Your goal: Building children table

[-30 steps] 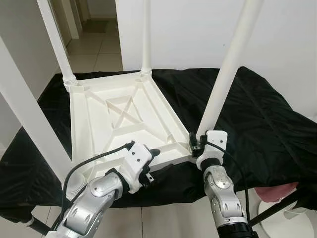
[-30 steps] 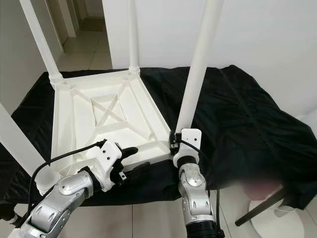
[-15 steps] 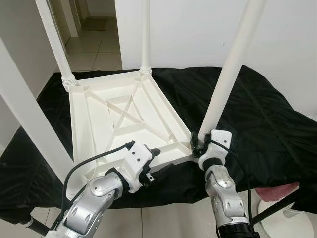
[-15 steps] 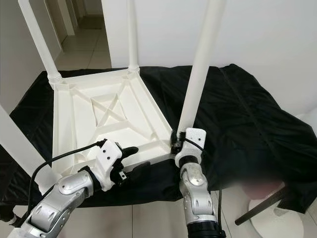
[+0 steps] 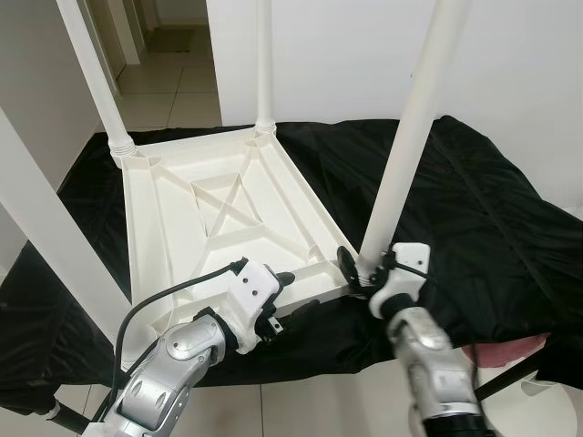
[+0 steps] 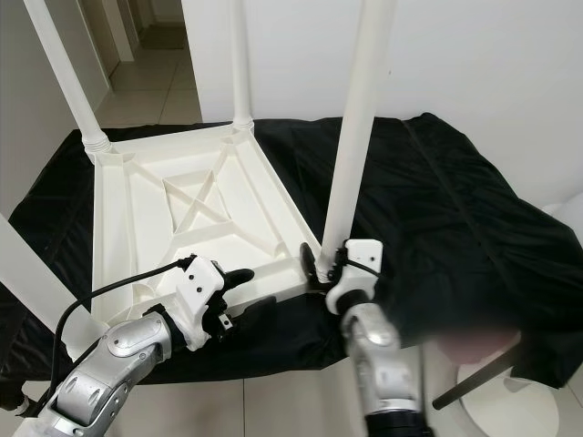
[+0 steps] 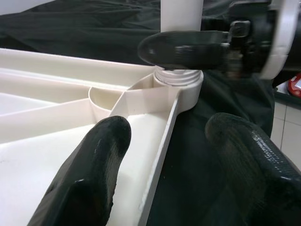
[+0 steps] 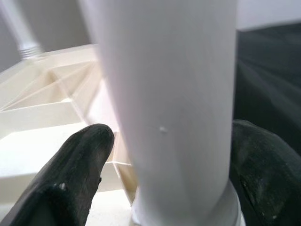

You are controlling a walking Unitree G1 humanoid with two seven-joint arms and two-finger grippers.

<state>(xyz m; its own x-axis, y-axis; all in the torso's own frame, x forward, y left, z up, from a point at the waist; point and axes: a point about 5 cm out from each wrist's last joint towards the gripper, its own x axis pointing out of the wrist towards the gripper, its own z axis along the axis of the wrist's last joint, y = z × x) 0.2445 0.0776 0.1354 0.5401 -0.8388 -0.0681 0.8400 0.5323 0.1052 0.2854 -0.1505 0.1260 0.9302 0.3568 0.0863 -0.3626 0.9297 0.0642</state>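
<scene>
A white children's table (image 5: 219, 200) lies upside down on a black cloth (image 5: 474, 209), with its legs standing upright. My right gripper (image 5: 364, 269) is open around the near right leg (image 5: 405, 146) just above its threaded socket. In the right wrist view that leg (image 8: 164, 70) sits between the two black fingers (image 8: 80, 165). My left gripper (image 5: 299, 291) is open and straddles the table's near rim. One finger (image 7: 94, 165) rests inside the tray-like underside and the other hangs outside over the cloth.
Three more white legs rise at the far left (image 5: 91, 73), far middle (image 5: 264, 64) and near left (image 5: 46, 246). A doorway with tiled floor (image 5: 173, 73) opens at the back left. A pinkish object (image 5: 510, 350) and a white base (image 5: 547, 401) sit low on the right.
My right wrist has turned around the base of the near right leg, and its forearm has swung out to the right. The left gripper has stayed at the rim. The camera shifted slightly.
</scene>
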